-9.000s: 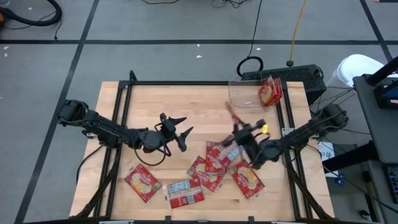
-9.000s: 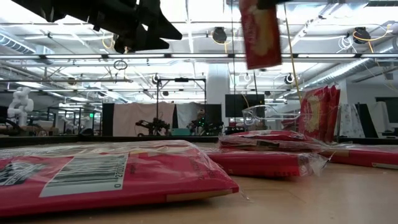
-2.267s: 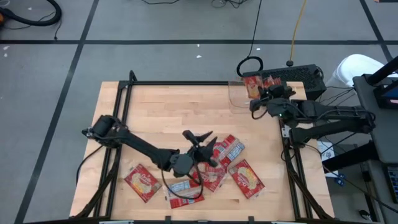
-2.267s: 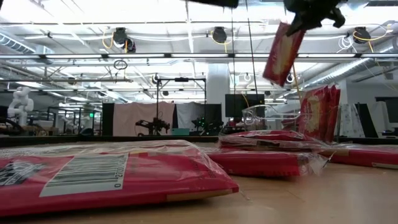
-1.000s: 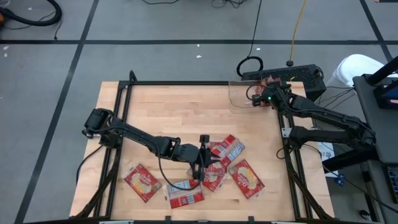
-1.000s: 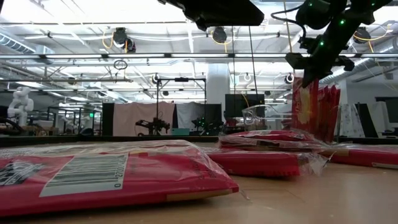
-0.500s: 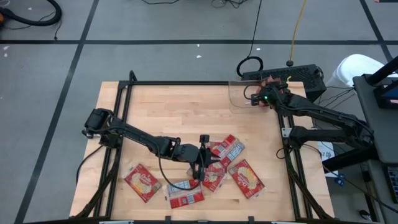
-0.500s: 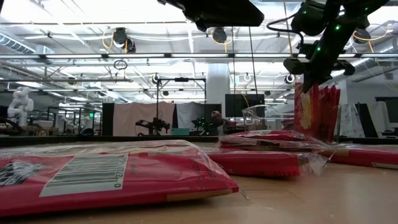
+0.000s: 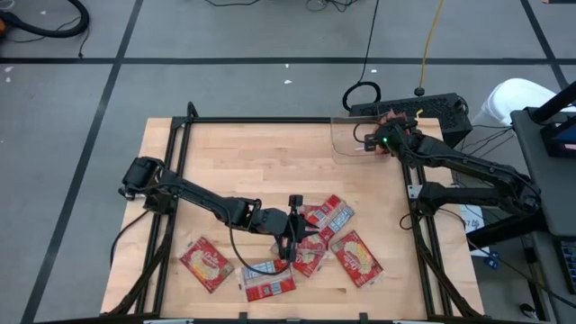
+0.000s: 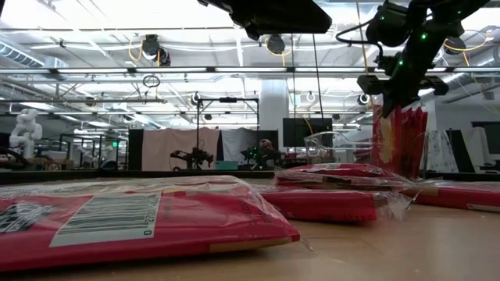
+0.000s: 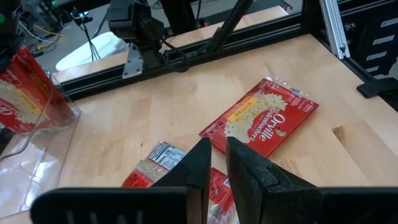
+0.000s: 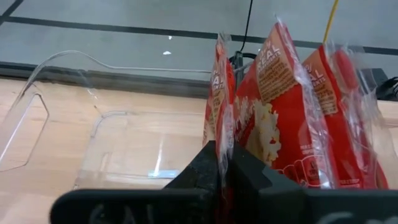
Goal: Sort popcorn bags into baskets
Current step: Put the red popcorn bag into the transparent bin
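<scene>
Popcorn bag point(image 12: 219, 112) upright in clear bin point(image 12: 124, 146) at worktop's far right corner, right pincer point(image 12: 222, 163) clamped on its edge, lower part hidden. Left pincer point(image 11: 214, 163) nearly closed, empty, over loose bags point(image 9: 346, 252) near front edge.

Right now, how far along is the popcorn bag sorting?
Done: two popcorn bags already stand upright in the clear bin. In hand: the right gripper is pinching a third bag upright inside the bin, and the left gripper is down over the pile. Left: about six loose bags on the table.
</scene>
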Tool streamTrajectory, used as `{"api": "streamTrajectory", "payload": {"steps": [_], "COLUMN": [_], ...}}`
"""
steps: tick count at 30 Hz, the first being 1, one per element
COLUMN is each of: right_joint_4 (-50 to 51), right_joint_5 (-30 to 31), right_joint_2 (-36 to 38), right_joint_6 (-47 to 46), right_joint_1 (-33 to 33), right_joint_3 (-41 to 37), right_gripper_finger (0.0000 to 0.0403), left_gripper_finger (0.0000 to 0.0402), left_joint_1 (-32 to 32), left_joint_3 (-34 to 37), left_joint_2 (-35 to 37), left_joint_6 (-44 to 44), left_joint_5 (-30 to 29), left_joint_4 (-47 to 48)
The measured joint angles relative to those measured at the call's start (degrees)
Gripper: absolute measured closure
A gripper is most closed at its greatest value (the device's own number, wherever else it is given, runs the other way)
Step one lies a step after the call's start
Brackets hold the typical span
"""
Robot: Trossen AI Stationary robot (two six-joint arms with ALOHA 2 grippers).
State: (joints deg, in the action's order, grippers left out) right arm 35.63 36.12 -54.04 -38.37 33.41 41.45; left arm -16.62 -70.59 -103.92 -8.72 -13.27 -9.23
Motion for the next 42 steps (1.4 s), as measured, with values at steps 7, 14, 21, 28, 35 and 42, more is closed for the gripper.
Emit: {"api": "streamTrajectory", "payload": {"steps": [7,14,21,28,35,42], "right_joint_4": [-0.21,-0.68,-0.47,-1.43,-4.8,-10.34], "right_joint_5": [1.94,5.83,8.96,12.16,13.75,12.26], "right_joint_2": [0.0,0.02,0.04,0.04,0.44,5.25], "right_joint_6": [0.5,0.0,0.01,0.55,4.76,11.61], "right_joint_1": [0.0,-0.03,-0.02,-0.02,-0.02,-2.73], "right_joint_3": [0.0,0.0,0.0,0.0,0.0,0.0], "right_gripper_finger": [0.0353,0.0348,0.0347,0.0347,0.0347,0.0347], "left_gripper_finger": [0.0346,0.0346,0.0346,0.0346,0.0346,0.0346], "left_joint_1": [0.0,-0.01,0.0,0.04,0.04,0.3], "left_joint_3": [0.0,0.0,0.0,-0.02,-0.02,-0.02], "left_joint_2": [0.0,0.0,0.0,0.0,0.0,0.0], "left_joint_6": [0.03,0.03,0.03,0.01,0.01,-0.62], "left_joint_5": [-0.01,-0.01,-0.01,-0.01,-0.01,-0.05], "left_joint_4": [0.0,0.0,0.02,0.04,0.04,0.5]}}
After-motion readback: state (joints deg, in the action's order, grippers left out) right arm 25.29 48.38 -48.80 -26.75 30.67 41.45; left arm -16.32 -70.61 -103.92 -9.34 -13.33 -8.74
